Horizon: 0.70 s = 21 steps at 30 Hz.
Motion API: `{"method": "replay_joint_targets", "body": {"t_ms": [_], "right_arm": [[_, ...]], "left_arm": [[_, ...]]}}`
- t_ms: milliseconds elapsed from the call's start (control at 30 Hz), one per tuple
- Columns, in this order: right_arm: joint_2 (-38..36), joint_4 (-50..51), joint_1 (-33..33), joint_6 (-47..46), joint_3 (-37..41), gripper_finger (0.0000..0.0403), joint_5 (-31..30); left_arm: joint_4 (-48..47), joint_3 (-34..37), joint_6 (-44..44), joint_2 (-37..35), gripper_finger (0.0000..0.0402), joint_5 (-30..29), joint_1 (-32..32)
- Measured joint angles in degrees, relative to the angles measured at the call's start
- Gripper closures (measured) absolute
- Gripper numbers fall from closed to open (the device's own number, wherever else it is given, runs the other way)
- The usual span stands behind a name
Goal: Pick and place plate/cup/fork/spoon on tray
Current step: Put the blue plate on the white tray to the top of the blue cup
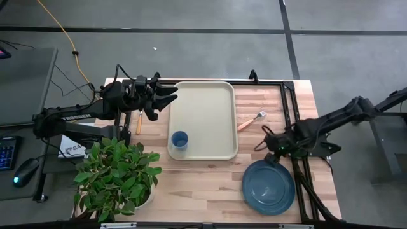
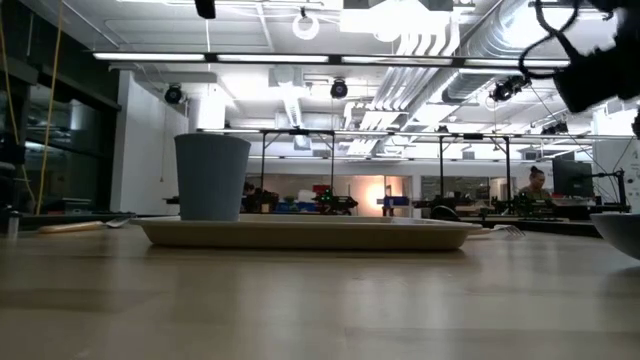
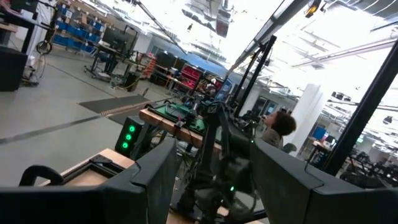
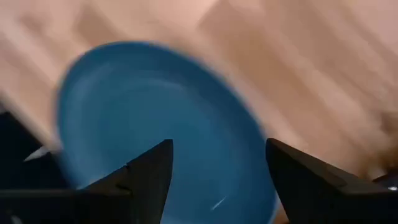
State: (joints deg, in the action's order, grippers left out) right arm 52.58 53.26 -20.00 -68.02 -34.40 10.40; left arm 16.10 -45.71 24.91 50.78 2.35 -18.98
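Right gripper [image 1: 277, 154] over the far rim of the plate [image 1: 268, 187], fingers spread, nothing between them; in the right wrist view the two dark fingers [image 4: 146, 180] straddle open air above the blue dish [image 4: 155, 118]. Not yet touching, as far as can be told.

Left gripper [image 1: 170, 97] parked at the tray's far-left corner, fingers apart and empty, pointing across the tray [image 1: 206, 105]. Waiting.

Step in hand, judged: approach to the plate, for transfer onto the tray. Cup [image 1: 179, 140] already on the tray, near-left corner; seen upright on it in the low view [image 2: 211, 177]. Plate, fork, spoon all off the tray.

Next move, judged: lower over the raised rim, pinch the edge, lift, carry toward the tray's free area. Plate nearly as wide as the tray, cup occupying one corner, so little room to spare. Thin-edge pinch likely to tip under the plate's weight.

Positions: plate on the bare wood near the table's near-right corner. Fork [image 1: 251, 120] just right of the tray, tines away from it, handle end at the rim. Orange-tan handle [image 1: 139, 122] just left of the tray beneath the left arm, presumably the spoon; bowl hidden.

Materials: plate round, dark blue, smooth, faint sheen. Tray beige, matte plastic, rounded corners, low rim. Cup small, blue, plain wall. Table [image 1: 203, 184] pale planked wood. Potted plant [image 1: 114, 175] at the near-left corner.
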Motion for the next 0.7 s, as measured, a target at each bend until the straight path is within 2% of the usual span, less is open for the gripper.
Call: {"method": "replay_joint_targets", "body": {"t_ms": [133,567,700], "right_arm": [[1.4,-0.6,-3.4,-3.8,3.2,0.0155,-3.3],[7.7,-9.8,-8.0,-3.5,9.1,0.0158,-2.9],[8.7,-10.0,-8.8,-3.3,9.1,0.0196,-3.3]], "left_arm": [[0.0,0.0,0.0,0.0,0.0213,0.0,0.0],[0.0,0.0,0.0,0.0,0.0213,-0.2,0.0],[0.1,0.0,0.0,0.0,0.0213,-0.2,0.0]]}}
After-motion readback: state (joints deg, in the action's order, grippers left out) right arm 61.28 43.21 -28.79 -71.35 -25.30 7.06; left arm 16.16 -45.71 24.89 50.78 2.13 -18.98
